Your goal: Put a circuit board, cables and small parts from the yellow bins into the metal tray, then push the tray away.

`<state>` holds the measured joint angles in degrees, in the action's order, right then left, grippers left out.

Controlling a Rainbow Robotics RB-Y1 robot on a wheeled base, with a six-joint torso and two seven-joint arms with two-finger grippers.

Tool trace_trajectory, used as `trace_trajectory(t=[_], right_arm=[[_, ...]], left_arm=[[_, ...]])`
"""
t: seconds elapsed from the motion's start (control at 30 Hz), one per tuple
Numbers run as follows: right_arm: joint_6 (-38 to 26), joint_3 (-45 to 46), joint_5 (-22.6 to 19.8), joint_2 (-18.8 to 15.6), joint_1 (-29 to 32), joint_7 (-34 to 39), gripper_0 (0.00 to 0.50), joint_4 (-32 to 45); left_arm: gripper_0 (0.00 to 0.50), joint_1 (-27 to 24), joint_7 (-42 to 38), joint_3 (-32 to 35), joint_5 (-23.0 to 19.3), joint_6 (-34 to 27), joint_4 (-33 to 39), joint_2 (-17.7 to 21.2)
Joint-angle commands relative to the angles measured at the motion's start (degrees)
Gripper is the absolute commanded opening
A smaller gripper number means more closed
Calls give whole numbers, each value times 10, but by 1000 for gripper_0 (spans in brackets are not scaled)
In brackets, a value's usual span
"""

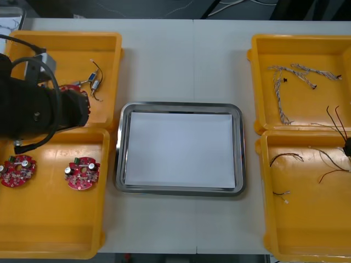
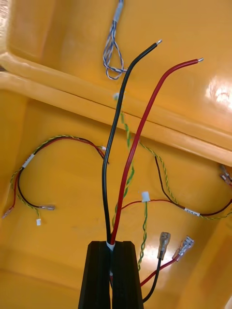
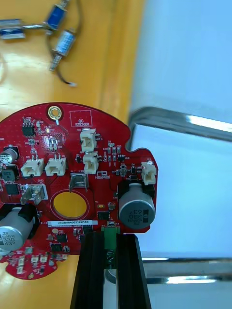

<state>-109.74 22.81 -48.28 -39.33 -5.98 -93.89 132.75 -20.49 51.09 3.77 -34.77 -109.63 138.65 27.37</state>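
L gripper: fingers clamped on rim of a round red circuit board, at its green connector. Board hangs over inner wall of far left bin. In left wrist view only, its edge overlaps a corner of the metal tray, prob. the far left corner; front view hides most of the board behind the arm. Small metal parts lie in the bin beyond the board. Two more boards lie flat in near left bin, well apart.

Tray's white floor shows edge to edge. Bare table strip on each side between tray and bins.

R gripper: fingers pinched on black-and-red cable pair, over near right bin. The pair's tips fan out across the wall to far right bin. Red and yellow cables lie on the floor below.
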Motion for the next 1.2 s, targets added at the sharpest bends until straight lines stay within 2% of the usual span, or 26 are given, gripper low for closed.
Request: trace_trajectory(t=[0.03, 0.37, 0.7, 0.93, 1.2], right_arm=[[-3, -12, -13, -22, -14, -57, 0, 30], [-3, -53, -41, -33, -38, -80, 0, 35], [-3, -72, -60, -34, -78, -82, 0, 40], [-3, -74, -79, -36, -87, -84, 0, 41], [-3, -110, -83, -62, -91, -76, 0, 64]], left_arm=[[0, -34, 53, -79, 1, -4, 23, 8], [0, -39, 48, -204, 57, -4, 12, -38], [0, -43, 53, -296, 140, -4, -80, -99], [0, -44, 53, -330, 161, -4, -136, -115], [0, -53, 51, -343, 168, -4, -175, -124]])
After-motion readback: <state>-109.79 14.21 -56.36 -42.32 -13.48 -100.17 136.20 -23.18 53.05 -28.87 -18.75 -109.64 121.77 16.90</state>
